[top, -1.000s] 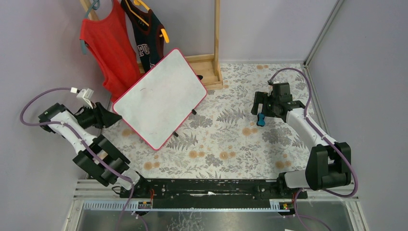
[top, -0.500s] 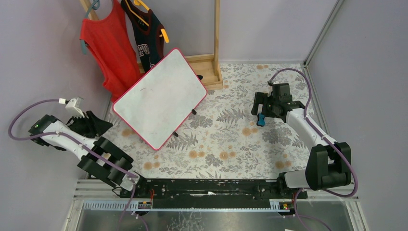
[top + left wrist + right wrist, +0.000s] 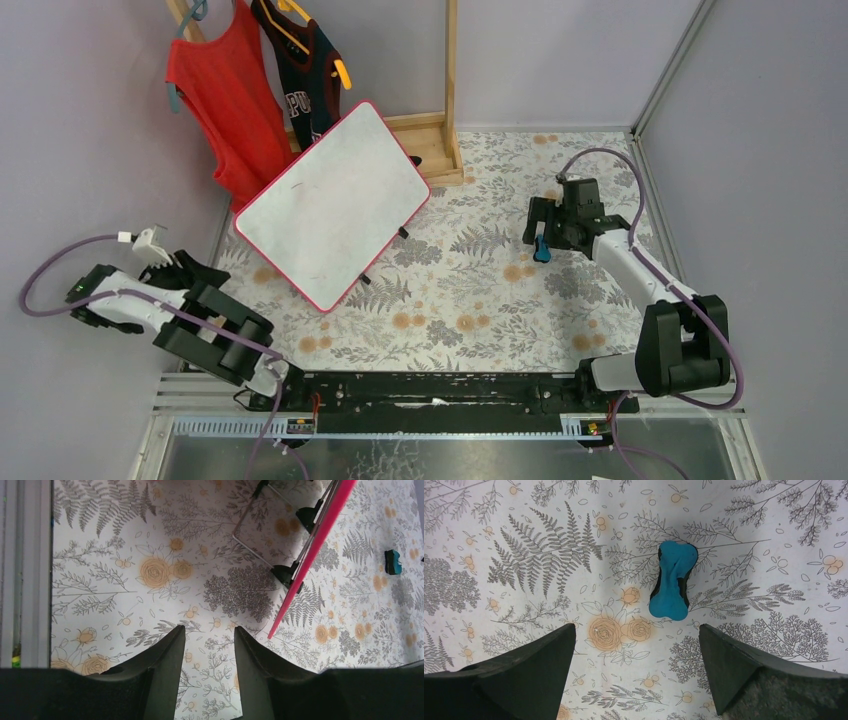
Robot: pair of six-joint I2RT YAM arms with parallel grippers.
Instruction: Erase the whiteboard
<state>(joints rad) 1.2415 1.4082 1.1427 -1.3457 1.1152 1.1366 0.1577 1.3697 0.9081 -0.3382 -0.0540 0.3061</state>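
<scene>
The whiteboard (image 3: 332, 205) stands tilted on the floral counter (image 3: 470, 300) toward ten o'clock, its far corner near the wooden rack (image 3: 450, 90). The left jaws, at eight o'clock, are apart and empty, clear of it. The right jaws, at three o'clock, gape wide just short of a blue eraser (image 3: 671, 582), not touching it.

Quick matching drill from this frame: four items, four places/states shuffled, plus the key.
1. white rectangular whiteboard with pink-red frame
2. small blue bone-shaped eraser
3. red sleeveless fabric top
4. right pincer

A. hangs from wooden rack
B. open, above the eraser
C. propped up at a tilt
D. lies on floral tablecloth

Pairs: 1-C, 2-D, 3-A, 4-B
</scene>
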